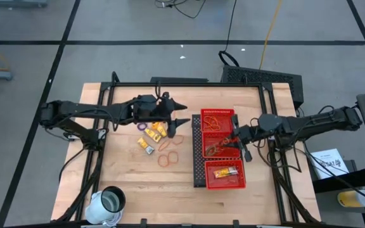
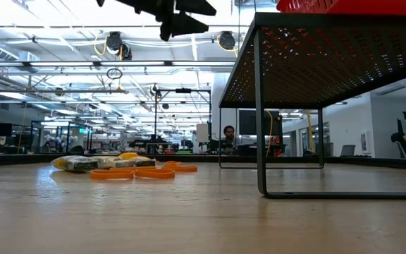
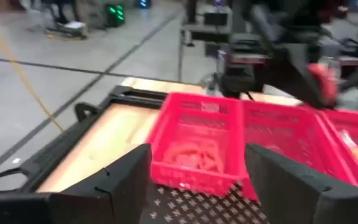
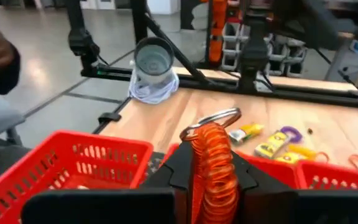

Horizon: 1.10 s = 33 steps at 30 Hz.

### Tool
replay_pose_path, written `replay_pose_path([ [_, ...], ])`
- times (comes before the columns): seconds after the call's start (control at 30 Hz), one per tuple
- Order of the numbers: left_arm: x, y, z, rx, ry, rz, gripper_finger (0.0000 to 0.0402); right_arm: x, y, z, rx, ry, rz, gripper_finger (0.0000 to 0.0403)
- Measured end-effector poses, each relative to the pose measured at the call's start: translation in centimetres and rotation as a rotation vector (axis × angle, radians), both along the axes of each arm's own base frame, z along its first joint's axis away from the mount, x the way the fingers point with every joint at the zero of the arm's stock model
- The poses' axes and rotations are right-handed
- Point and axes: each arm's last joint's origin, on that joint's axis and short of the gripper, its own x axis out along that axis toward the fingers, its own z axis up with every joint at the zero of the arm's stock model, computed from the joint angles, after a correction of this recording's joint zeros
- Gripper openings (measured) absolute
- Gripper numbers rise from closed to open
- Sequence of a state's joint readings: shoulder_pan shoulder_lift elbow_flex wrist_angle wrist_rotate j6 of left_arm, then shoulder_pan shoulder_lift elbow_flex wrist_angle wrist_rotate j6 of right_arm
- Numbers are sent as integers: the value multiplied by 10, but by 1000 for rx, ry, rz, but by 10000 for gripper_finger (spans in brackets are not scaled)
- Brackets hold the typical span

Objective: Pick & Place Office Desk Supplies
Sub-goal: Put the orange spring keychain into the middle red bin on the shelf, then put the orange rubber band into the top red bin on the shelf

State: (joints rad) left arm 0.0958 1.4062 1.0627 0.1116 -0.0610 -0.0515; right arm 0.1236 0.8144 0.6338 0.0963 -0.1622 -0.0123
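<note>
My right claw (image 4: 213, 180) clamps orange coil keychain above tray (image 1: 203, 152) middle bin. Left claw (image 3: 197, 180) spread, empty, beside tray. Risk: coil snags finger on release, springs outside.

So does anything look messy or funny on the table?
Yes. The right pincer grips an orange coil keychain with a metal ring poking out. Yellow packets and orange loops lie scattered beside the red mesh tray.

Open-plan robotics lab: ceiling lights (image 2: 115, 42), distant workstations (image 2: 245, 144), concrete floor (image 1: 138, 57).
</note>
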Motion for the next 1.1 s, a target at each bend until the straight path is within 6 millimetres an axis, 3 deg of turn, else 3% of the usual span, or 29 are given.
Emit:
replay_pose_path([
  [0.17, -1, 3, -13, -11, 42, 29, 254, 0, 3, 0, 10, 3, 14, 50],
  [0.67, -1, 2, -22, -93, 102, 48, 253, 0, 3, 0, 7, 7, 12, 177],
  [0.93, -10, 1, -33, -151, 248, 77, 253, -4, 2, 3, 9, -15, 10, 191],
  [1.1, -17, 3, -41, -155, 344, 204, 253, -9, 2, 7, 13, -40, 11, 186],
])
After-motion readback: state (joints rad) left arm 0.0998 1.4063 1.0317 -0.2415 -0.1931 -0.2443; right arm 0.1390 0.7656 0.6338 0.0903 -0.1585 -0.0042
